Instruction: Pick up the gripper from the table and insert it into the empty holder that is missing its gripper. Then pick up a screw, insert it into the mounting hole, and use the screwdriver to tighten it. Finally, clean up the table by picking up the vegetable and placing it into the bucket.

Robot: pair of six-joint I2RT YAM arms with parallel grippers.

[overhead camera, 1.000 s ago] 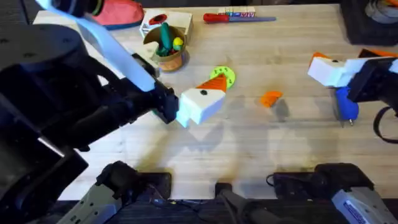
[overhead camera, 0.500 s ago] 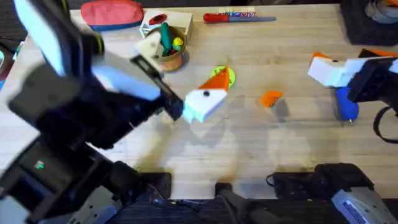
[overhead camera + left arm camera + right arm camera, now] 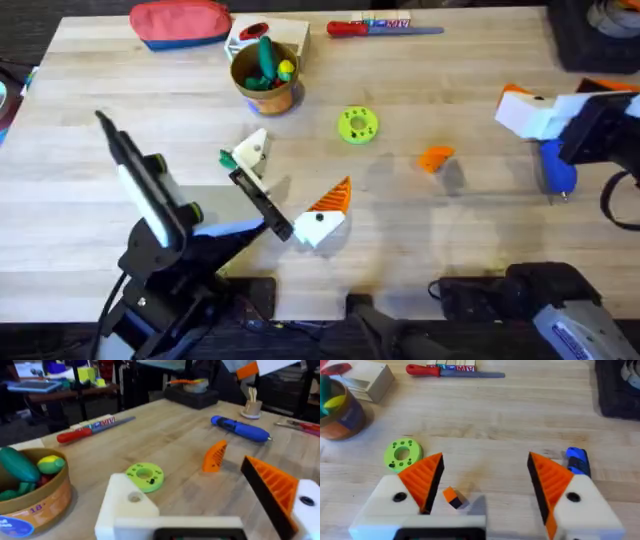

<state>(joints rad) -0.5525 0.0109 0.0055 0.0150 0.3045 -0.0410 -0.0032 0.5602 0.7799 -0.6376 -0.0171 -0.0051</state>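
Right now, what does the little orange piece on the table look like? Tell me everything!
The gripper is a small flat orange plastic wedge, roughly triangular, with ribs along one face. It stands on edge on the bare wooden table, alone, with nothing touching it. The green disc lies to one side, the blue screwdriver to the other.

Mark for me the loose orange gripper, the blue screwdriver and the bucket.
Gripper [image 3: 435, 158]: overhead view, middle of the flat orange piece.
Screwdriver [image 3: 240, 429]: left wrist view, middle of the blue barrel.
Bucket [image 3: 276, 95]: overhead view, brown side wall below the rim.
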